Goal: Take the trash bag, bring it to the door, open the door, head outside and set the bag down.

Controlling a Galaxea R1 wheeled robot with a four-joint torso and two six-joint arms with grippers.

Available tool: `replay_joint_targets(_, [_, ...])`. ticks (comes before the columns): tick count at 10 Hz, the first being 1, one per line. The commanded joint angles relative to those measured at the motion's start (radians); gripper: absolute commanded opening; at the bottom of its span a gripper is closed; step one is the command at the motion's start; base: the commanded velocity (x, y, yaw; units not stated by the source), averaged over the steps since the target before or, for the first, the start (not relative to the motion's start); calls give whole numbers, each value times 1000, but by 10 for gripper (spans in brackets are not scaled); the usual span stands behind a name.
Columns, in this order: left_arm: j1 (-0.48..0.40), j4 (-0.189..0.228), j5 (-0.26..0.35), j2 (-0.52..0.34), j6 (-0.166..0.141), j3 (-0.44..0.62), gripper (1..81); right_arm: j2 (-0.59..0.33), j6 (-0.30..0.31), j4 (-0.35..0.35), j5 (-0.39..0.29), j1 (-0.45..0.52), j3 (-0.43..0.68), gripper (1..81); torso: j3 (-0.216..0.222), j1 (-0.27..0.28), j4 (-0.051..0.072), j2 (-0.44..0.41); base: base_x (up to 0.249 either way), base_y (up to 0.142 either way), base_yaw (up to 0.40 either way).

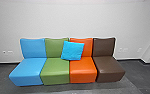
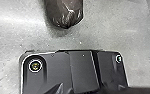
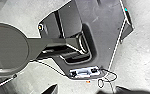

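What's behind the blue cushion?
Behind the cushion: parts of the green backrest and the orange backrest, both visible around its edges. Whatever the cushion covers, including any small item, can't be seen.

Lt bright, even | sheen on seats | bag glints, soft shdw | flr glare
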Motion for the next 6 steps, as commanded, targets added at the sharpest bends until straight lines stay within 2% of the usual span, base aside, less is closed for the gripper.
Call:
replay_joint_targets(1, [-113,-31,105,-26,-1,2,811,-151,5,31,-11,15,140,811,-80,63,0,-98,0,0,0])
replay_joint_targets(2, [-128,-35,112,-25,-1,2,811,-184,5,31,-5,15,172,811,-28,84,0,-131,0,0,0])
replay_joint_targets(3, [-139,-60,112,-23,-1,1,811,-210,7,40,-3,15,195,811,-47,107,0,-164,0,0,0])
replay_joint_targets(6, [-180,-107,112,-9,-1,-33,811,-244,8,46,-5,14,229,811,-63,170,0,-265,0,0,0])
